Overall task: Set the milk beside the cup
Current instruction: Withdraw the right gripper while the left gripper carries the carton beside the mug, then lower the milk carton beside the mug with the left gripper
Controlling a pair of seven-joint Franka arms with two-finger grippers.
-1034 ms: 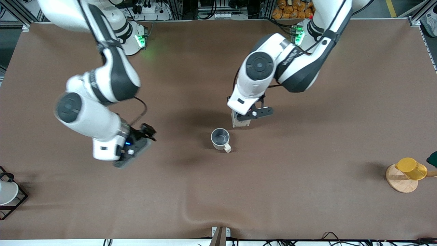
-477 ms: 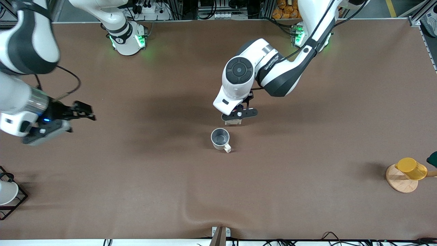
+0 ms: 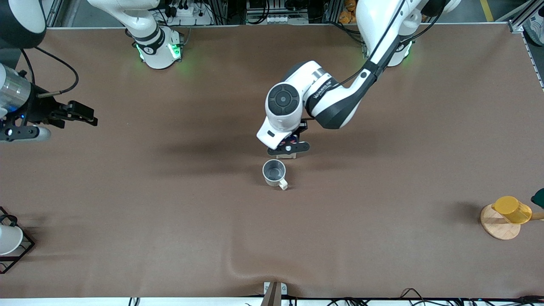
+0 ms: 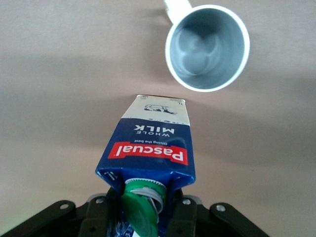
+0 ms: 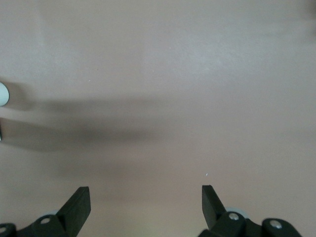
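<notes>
the right gripper (image 3: 80, 114) hangs over bare table (image 3: 170, 221) at its own end, fingers spread wide. mid-table, the left gripper (image 3: 289, 148) pinches the milk (image 4: 148, 150) by its top, just beside the cup (image 3: 274, 172) and farther from the camera.

The front camera is looking steeply down across the table (image 3: 382, 238) toward both bases. The left wrist camera is facing down, close over the milk (image 4: 148, 150) and cup (image 4: 207, 48), both apparently shared with the front view. The right wrist camera is viewing bare tabletop.
</notes>
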